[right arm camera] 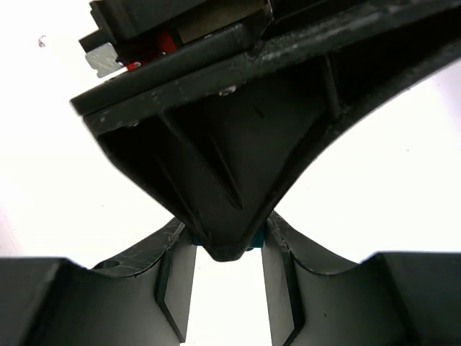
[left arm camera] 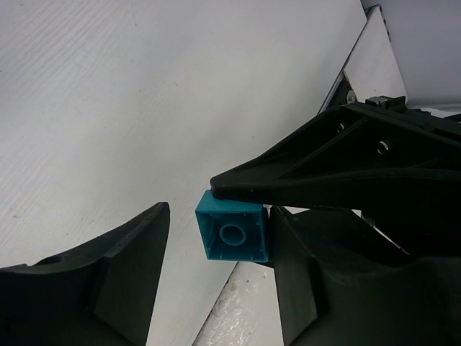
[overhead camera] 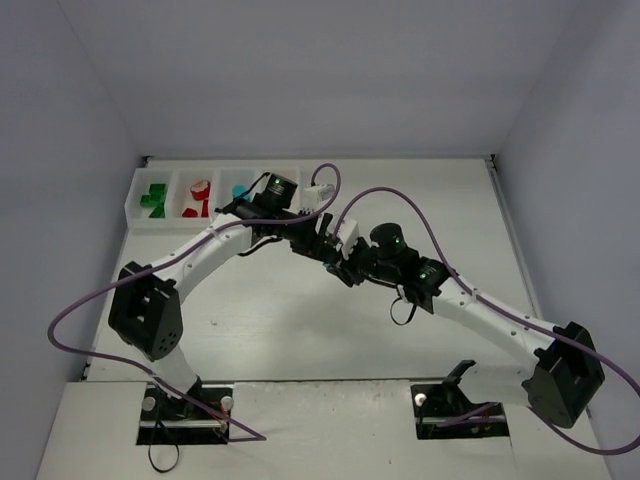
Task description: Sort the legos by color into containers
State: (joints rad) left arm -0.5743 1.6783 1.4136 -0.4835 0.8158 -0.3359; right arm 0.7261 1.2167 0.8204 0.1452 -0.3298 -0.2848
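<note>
A cyan-blue lego brick [left arm camera: 234, 234] hangs above the table, hollow underside toward the left wrist camera. My right gripper [right arm camera: 225, 241] is shut on it; only slivers of the blue brick [right arm camera: 256, 240] show at its fingertips. My left gripper [left arm camera: 220, 216] stands open around the same brick: its right finger touches the brick's side and its left finger [left arm camera: 137, 252] is a gap away. In the top view both grippers meet mid-table, left gripper [overhead camera: 322, 248] and right gripper [overhead camera: 340, 266]. The containers tray [overhead camera: 135, 215] at the back left holds green legos [overhead camera: 152, 200], red legos [overhead camera: 198, 198] and cyan legos [overhead camera: 240, 190].
A finger of the right gripper [left arm camera: 324, 158] crosses above the brick in the left wrist view. The left gripper's body [right arm camera: 223, 144] fills the upper half of the right wrist view. Purple cables [overhead camera: 420, 215] loop over both arms. Walls close the table on three sides.
</note>
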